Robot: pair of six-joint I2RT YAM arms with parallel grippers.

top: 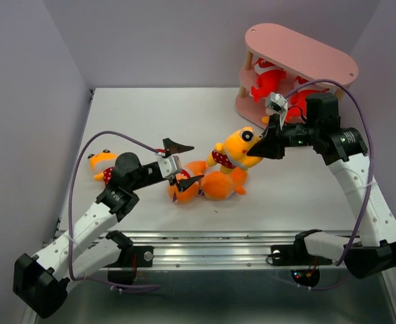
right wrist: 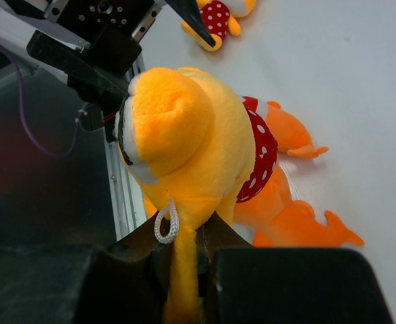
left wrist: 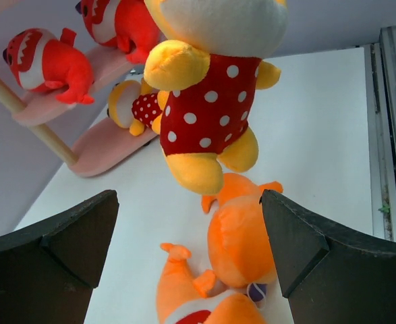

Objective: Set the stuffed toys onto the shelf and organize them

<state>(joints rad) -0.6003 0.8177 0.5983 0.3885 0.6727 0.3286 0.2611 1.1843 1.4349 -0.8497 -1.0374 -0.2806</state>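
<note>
Yellow toy (top: pixel 237 150): pinched by right hand (top: pixel 261 150), hanging clear of tabletop (top: pixel 150 115).
Left hand (top: pixel 189 163): wide open, empty.

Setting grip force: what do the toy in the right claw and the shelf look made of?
The yellow toy looks like soft plush: matte, fuzzy pile, with dotted red cloth. The shelf looks like smooth pink-painted board, likely wood; its posts look like bare pale wood.

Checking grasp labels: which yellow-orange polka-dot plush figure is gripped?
The yellow-orange plush figure mid-table, pinched by the right gripper above the orange plush sharks. A second lies free at far left; the third sits on the pink shelf.
</note>
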